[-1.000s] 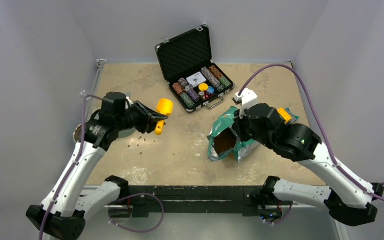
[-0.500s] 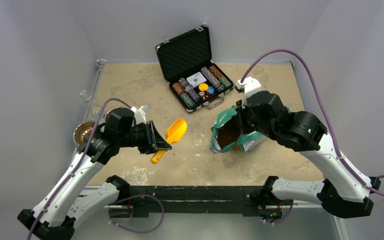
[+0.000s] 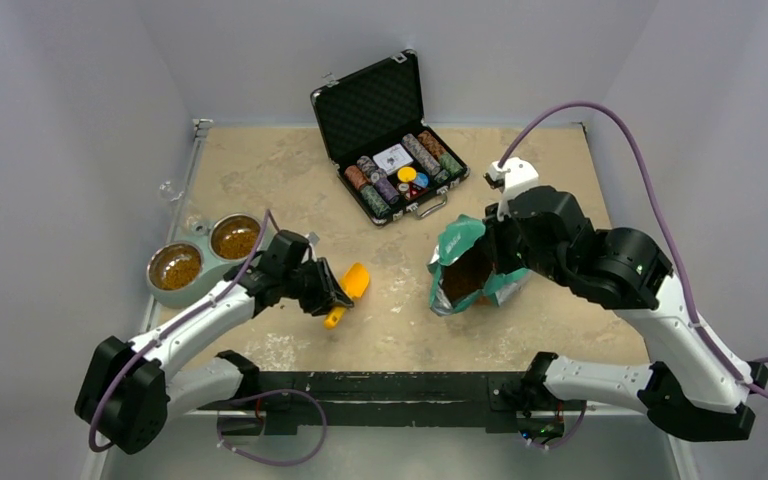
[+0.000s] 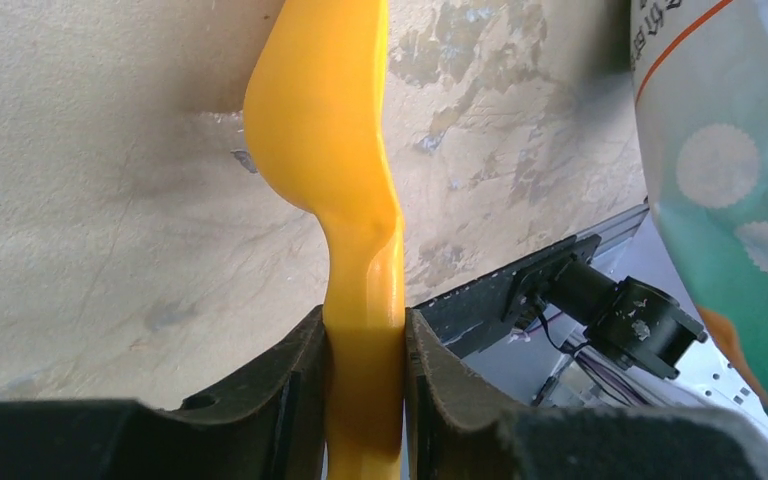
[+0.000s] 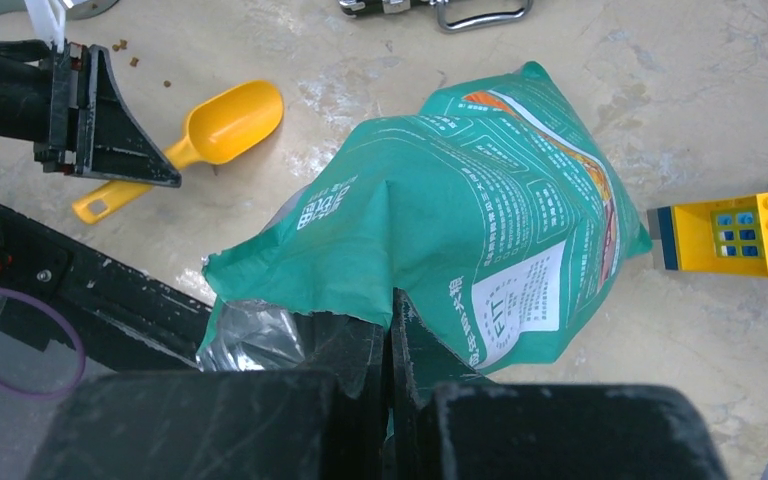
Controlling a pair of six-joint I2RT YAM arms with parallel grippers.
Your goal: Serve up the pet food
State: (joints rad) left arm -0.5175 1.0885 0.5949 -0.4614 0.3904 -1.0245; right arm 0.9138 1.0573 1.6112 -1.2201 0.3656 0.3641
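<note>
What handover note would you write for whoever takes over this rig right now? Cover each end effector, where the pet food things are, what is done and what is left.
Left end effector: shut on the handle of the yellow scoop, whose bowl looks empty.
Right end effector: shut on the top edge of the teal pet food pouch, held open with kibble showing inside.
Done: both cups of the double bowl hold kibble. A few stray pellets lie on the table.
Left: probably another scoop if more is wanted, otherwise set scoop and pouch down.
</note>
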